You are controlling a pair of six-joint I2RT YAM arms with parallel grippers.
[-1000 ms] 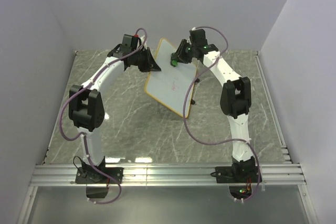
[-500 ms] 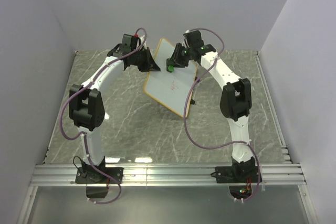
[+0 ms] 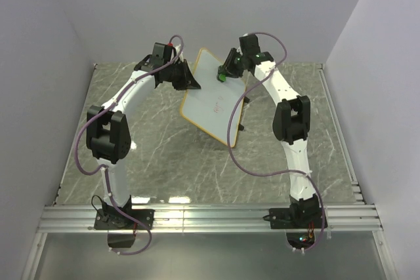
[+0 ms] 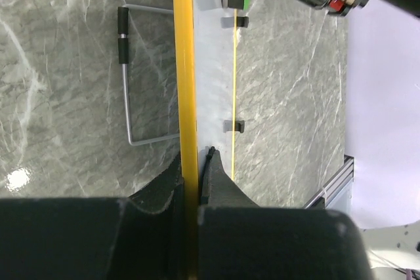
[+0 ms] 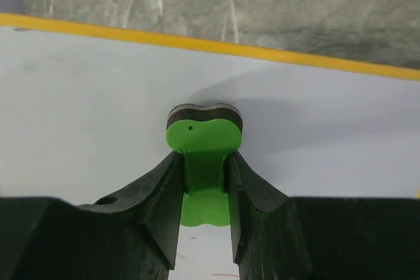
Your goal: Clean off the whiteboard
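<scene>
Whiteboard [image 3: 213, 103] stands tilted between my two pincers: my left pincer [image 4: 195, 162] is clamped tight on its yellow edge, my right pincer [image 5: 205, 175] pinches the green eraser [image 5: 204, 137] flat against its white face

whiteboard [image 3: 210, 106] — tilted on table [image 3: 164, 155] | eraser [image 5: 203, 137] — against its far end

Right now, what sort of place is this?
Probably a robot test cell in a lab: plain white walls box in a marble-patterned table, with an aluminium mounting rail along its near edge.
</scene>
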